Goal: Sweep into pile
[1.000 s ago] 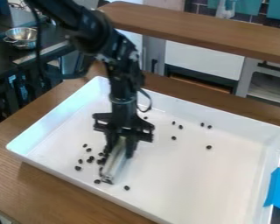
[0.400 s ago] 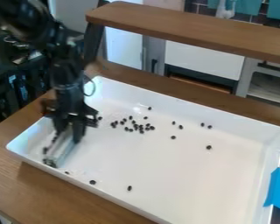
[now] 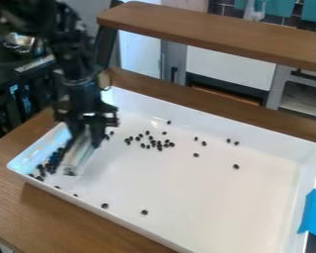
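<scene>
Pale bar held at the left side of the white tray

Long axis of the pale bar [image 3: 77, 158] slants from the gripper down and slightly left in view; free end points to the tray's near side. Bar is inside the white tray [image 3: 253, 197], just beside the dark beans [image 3: 53, 162] heaped at left. Arm [image 3: 78, 74] enters from upper left, gripper [image 3: 86, 134] hanging down, its fingers closed about the bar, parted by its width. Count: one bar, one tray, one blue strip [image 3: 314, 212]; six beans scattered at right, four along the near wall; left heap too crowded to count.
</scene>
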Motion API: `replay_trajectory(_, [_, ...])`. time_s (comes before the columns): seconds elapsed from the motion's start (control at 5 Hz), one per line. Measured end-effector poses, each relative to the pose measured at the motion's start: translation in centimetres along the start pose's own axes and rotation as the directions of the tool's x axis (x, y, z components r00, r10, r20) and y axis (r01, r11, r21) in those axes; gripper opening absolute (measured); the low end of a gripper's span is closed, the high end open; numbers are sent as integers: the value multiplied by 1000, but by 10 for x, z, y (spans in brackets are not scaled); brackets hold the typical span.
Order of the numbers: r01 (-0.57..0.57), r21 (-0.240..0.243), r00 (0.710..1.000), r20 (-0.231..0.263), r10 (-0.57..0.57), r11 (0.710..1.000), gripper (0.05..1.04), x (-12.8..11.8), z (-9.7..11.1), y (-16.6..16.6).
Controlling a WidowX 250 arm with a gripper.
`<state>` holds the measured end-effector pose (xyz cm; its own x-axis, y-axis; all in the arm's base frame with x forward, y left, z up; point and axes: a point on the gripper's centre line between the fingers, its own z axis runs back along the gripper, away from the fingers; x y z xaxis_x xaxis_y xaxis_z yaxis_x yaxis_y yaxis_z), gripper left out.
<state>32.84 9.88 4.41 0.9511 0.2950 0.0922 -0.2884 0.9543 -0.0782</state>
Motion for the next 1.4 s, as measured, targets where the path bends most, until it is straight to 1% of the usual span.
replay_trajectory(0.2, [0, -60, 1000, 2, 0, 998, 381, 8, 10, -55])
replay_trajectory(0.4, [13, -58, 1000, 23, -12, 998, 381, 12, 23, -110])
replay_trajectory(0.6, [10, -45, 1000, 21, -9, 999, 381, 11, 23, -159])
replay_trajectory(0.8, [14, -27, 1000, 2, -14, 1000, 381, 8, 15, -203])
replay_trajectory(1.0, [15, 14, 1000, -6, -15, 1000, 381, 11, -2, -228])
replay_trajectory(1.2, [18, 51, 1000, -11, -18, 999, 381, 14, -24, -245])
replay_trajectory(1.4, [14, 71, 1000, -9, -13, 997, 381, 20, -37, -253])
